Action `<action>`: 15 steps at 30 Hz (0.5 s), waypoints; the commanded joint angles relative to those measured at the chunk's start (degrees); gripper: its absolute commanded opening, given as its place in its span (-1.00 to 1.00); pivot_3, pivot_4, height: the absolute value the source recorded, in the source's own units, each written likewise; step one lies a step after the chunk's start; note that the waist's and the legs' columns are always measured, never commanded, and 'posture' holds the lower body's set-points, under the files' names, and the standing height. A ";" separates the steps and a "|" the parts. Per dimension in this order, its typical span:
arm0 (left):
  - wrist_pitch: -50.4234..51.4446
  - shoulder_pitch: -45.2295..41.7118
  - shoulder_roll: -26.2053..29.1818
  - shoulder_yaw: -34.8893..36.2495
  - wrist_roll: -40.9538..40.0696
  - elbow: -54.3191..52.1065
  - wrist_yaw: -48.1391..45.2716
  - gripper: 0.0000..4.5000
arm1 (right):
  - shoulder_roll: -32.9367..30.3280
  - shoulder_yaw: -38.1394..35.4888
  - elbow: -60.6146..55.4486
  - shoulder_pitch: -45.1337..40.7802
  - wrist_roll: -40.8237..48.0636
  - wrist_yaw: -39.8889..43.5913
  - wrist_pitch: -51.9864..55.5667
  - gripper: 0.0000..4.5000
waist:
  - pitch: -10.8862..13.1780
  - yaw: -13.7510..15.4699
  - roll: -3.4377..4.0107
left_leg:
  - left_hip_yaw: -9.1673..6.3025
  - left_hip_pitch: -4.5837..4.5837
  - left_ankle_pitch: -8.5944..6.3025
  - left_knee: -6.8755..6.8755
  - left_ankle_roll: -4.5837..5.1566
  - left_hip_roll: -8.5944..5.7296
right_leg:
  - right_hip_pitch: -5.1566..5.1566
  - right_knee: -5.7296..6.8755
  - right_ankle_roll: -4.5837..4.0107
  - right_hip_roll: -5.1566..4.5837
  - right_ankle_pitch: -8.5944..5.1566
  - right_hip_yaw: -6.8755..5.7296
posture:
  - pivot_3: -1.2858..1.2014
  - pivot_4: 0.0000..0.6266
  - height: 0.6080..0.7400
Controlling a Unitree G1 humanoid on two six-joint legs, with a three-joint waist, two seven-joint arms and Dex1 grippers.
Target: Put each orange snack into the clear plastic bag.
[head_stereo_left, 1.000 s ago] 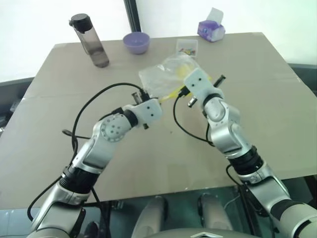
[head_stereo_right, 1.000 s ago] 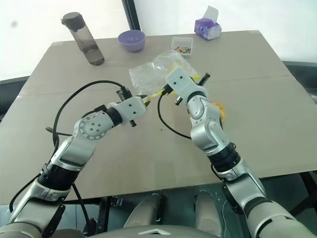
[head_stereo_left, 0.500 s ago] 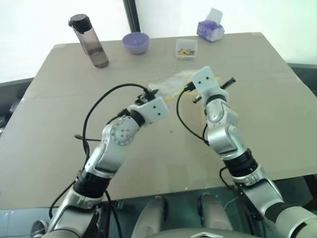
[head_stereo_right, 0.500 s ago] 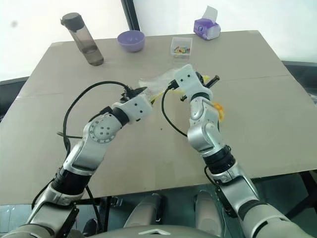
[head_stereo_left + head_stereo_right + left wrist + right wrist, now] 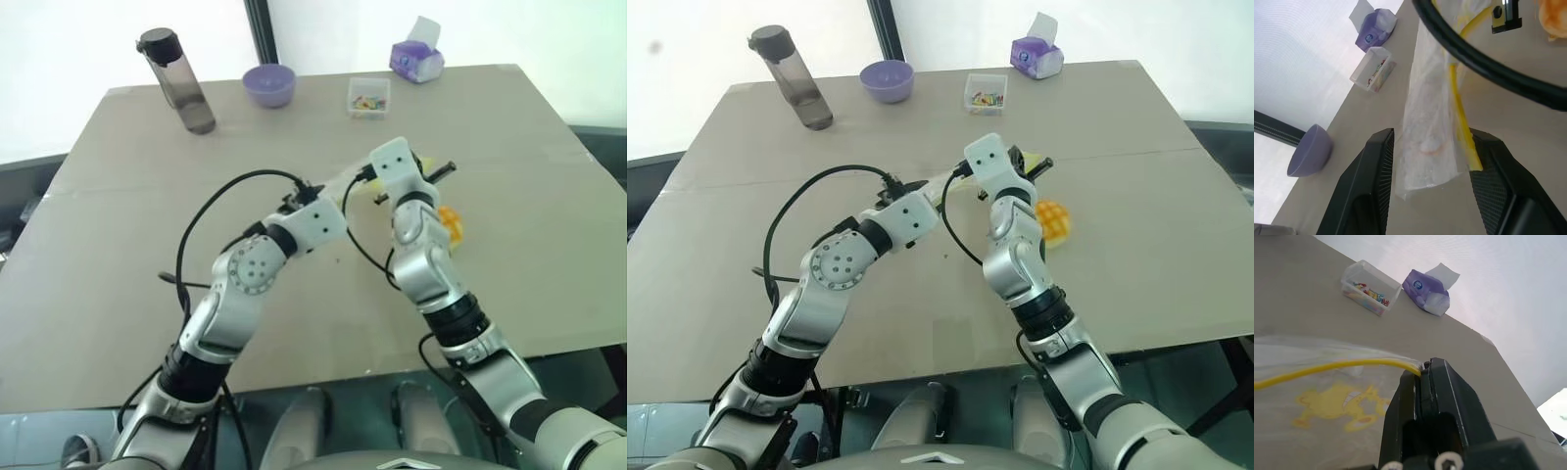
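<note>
The clear plastic bag [image 5: 1435,122] hangs mid-surface, its yellow strip pinched in the right gripper [image 5: 1422,369] jaws; the left gripper [image 5: 1432,161] jaws straddle it, open. Thin and slippery, it needs edge grips. The orange snack [image 5: 1051,217] lies right, soft and light.

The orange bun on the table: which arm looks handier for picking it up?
Probably right: the left gripper is open around the clear plastic bag, while the right gripper pinches the bag's yellow strip beside the bun.
</note>
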 commanded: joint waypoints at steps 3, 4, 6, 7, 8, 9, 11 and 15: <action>1.31 -0.58 -1.31 -0.61 0.57 -3.30 -0.52 0.03 | 1.48 -0.35 0.85 -2.06 0.00 -3.16 -1.89 -1.00 | 0.00 -0.03 0.00 | 0.00 0.00 0.00 0.00 0.00 0.00 | 0.00 0.00 0.00 0.00 0.00 0.00 | 0.03 -0.52 0.99; 1.49 -0.67 -1.52 -0.69 0.71 -3.28 -0.51 0.03 | 1.67 -0.33 0.93 -2.05 -0.08 -3.53 -2.00 -1.00 | 0.00 -0.07 0.00 | 0.00 0.00 0.00 0.00 0.00 0.00 | 0.00 0.00 0.00 0.00 0.00 0.00 | 0.03 -0.52 0.99; 1.74 -0.94 -1.96 -0.81 0.97 -2.84 -0.31 0.03 | 2.08 -0.33 1.02 -2.01 -0.18 -4.17 -2.04 -1.00 | 0.00 -0.07 0.00 | 0.00 0.00 0.00 0.00 0.00 0.00 | -0.01 0.01 0.00 0.00 0.00 0.00 | 0.03 -0.52 0.99; 1.86 -1.12 -2.08 -0.83 1.26 -2.49 -0.11 0.03 | 2.30 -0.31 1.00 -1.92 -0.10 -4.35 -2.10 -1.00 | 0.00 -0.07 0.00 | -0.01 0.00 0.00 0.00 0.00 0.00 | -0.01 0.01 0.00 0.00 0.00 0.00 | 0.03 -0.52 0.99; 1.99 -1.24 -2.17 -0.75 1.49 -2.28 0.09 0.03 | 2.48 -0.20 0.90 -1.84 -0.05 -4.39 -2.11 -1.00 | 0.00 -0.07 0.00 | 0.00 0.00 0.00 0.00 0.00 0.00 | -0.01 0.01 0.00 0.00 0.00 0.01 | 0.03 -0.52 0.99; 2.10 -1.46 -2.19 -0.64 1.72 -1.98 0.27 0.03 | 2.58 -0.04 0.82 -1.80 -0.02 -4.31 -2.10 -1.00 | 0.00 -0.07 0.00 | 0.00 0.00 0.00 0.00 0.00 0.00 | -0.01 0.01 0.00 0.00 0.00 0.00 | 0.03 -0.52 0.99; 2.26 -1.69 -2.17 -0.46 2.03 -1.64 0.42 0.03 | 2.70 0.21 0.52 -1.61 -0.08 -4.15 -1.99 -1.00 | 0.00 -0.06 0.00 | 0.00 0.00 0.00 0.00 0.00 0.00 | -0.01 0.01 0.00 0.00 0.00 0.00 | 0.03 -0.52 0.99; 2.41 -1.91 -2.34 -0.48 2.23 -1.28 0.44 0.03 | 2.68 0.50 -0.02 -1.20 -0.19 -3.97 -1.84 -1.00 | 0.00 -0.07 0.00 | 0.00 0.00 0.00 0.00 0.00 0.00 | -0.01 0.00 0.00 0.00 0.00 0.00 | 0.03 -0.52 0.99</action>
